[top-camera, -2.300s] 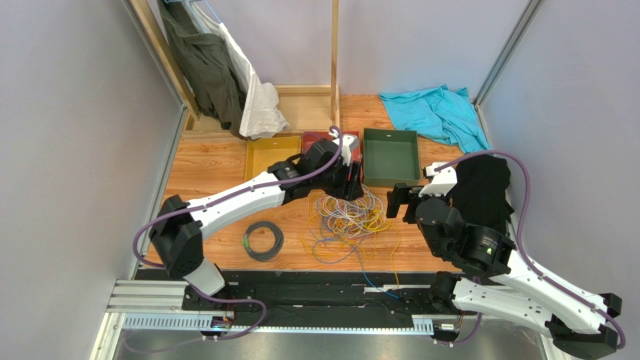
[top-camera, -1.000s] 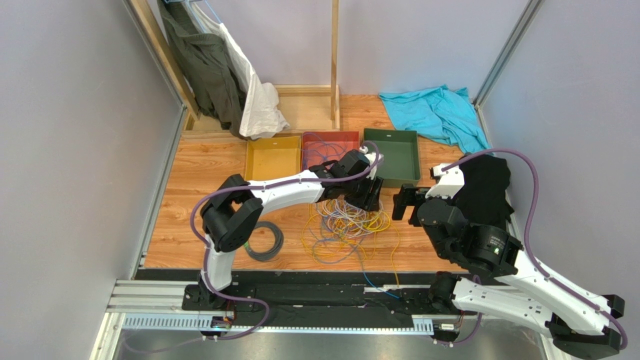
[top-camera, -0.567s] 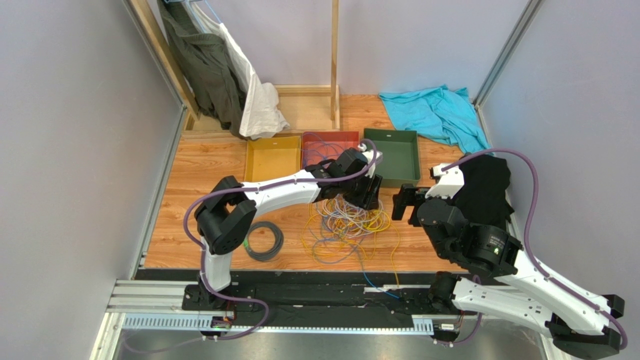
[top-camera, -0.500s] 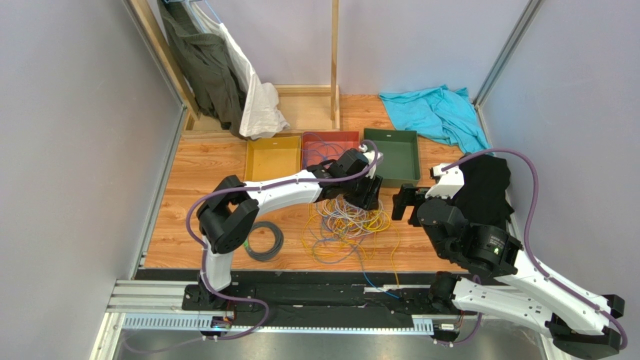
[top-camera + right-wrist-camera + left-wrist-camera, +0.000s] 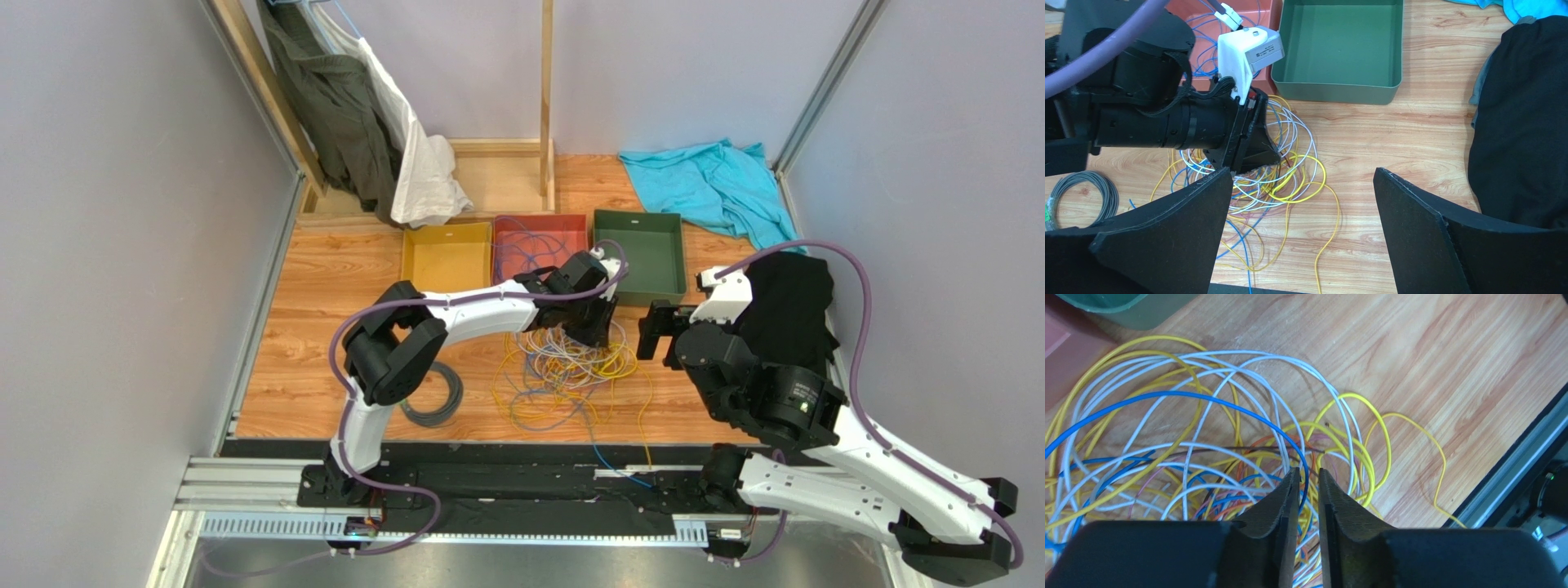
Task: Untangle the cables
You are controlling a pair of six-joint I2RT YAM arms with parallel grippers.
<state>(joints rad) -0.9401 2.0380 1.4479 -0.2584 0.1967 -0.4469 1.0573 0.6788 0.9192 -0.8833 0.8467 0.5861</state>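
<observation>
cables (image 5: pixel 570 368): loose heap of yellow, white-grey and blue loops on the wood between the two arms, nearest strands trailing toward the front edge.
step in hand: singling one strand out of the heap, judging by where the left gripper (image 5: pixel 1305 478) sits.
doing it well: pinch the blue strand (image 5: pixel 1229 403) alone; lift slowly; ease off if yellow loops rise with it; probably worth pinning the heap with the other arm.
right gripper (image 5: pixel 1303 176): jaws wide apart, empty, hovering just right of the heap, facing the left wrist.
left gripper: jaws narrowed to a slit, low over the heap's far part, blue strand running into the slit; pinched or not, cannot tell.
left arm: stretched forward and across to the right, wrist tipped down.
right arm: folded back, wrist roughly level.
red tray (image 5: pixel 541 222): beyond the heap, a few blue strands inside.
</observation>
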